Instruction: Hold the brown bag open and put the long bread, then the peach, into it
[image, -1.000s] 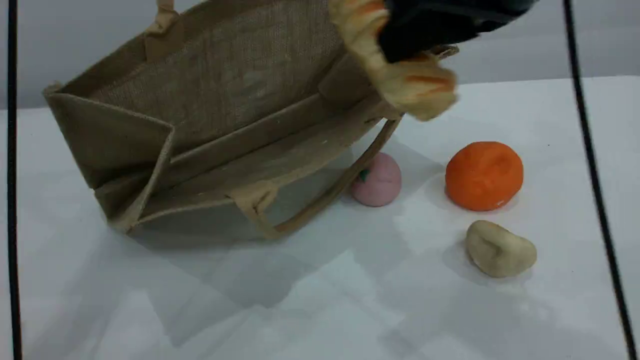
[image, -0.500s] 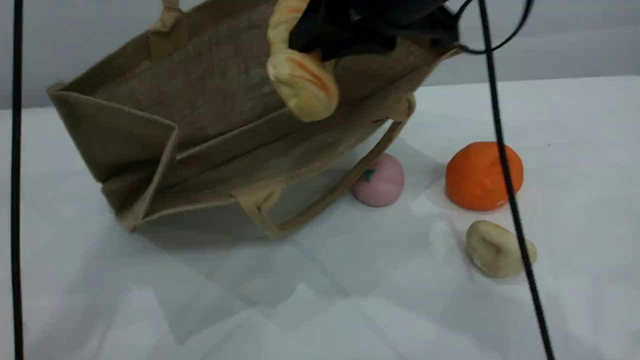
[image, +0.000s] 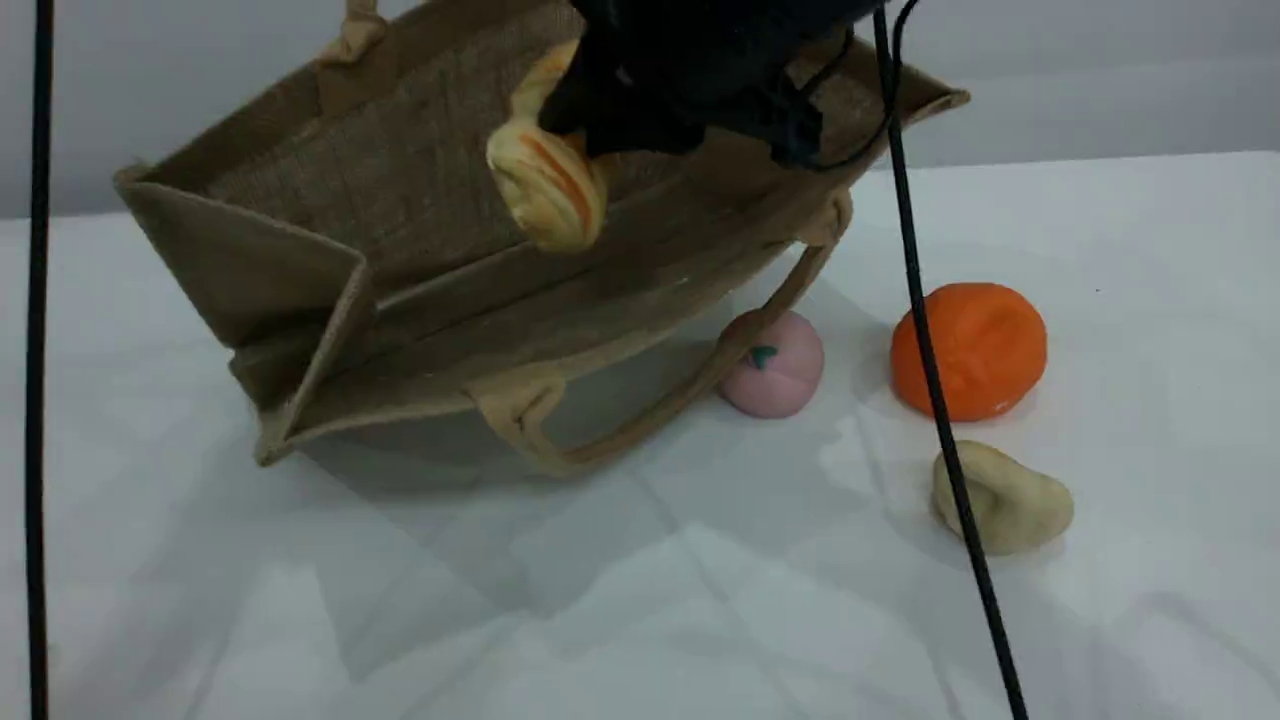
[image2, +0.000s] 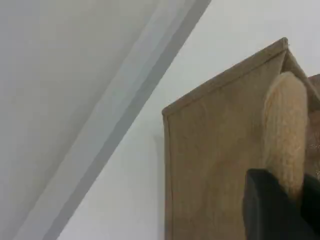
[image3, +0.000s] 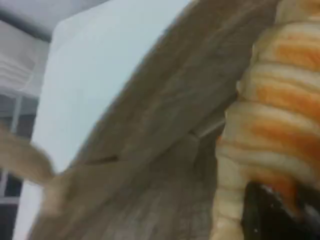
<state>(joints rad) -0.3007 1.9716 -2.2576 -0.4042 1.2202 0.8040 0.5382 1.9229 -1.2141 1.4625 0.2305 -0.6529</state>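
The brown bag (image: 430, 190) leans tilted on the table with its wide mouth toward the scene camera. My left gripper (image2: 280, 200) is shut on the bag's beige rear handle (image2: 285, 125), whose upper end (image: 352, 35) runs out of the scene view's top edge. My right gripper (image: 610, 105) is shut on the long bread (image: 545, 175), which hangs inside the bag's mouth. In the right wrist view the striped long bread (image3: 270, 125) fills the right side, above a black fingertip. The peach (image: 775, 365) lies on the table, touching the bag's front handle (image: 640, 430).
An orange ball (image: 968, 350) and a beige lump (image: 1003, 498) lie to the right of the peach. A black cable (image: 930, 360) hangs down across them. Another black cable (image: 38, 360) runs down the left edge. The white table (image: 640, 600) stretches in front.
My right gripper has carried the long bread left and down, from beside the bag's right end into its mouth. The bag has shifted slightly right, nudging the peach.
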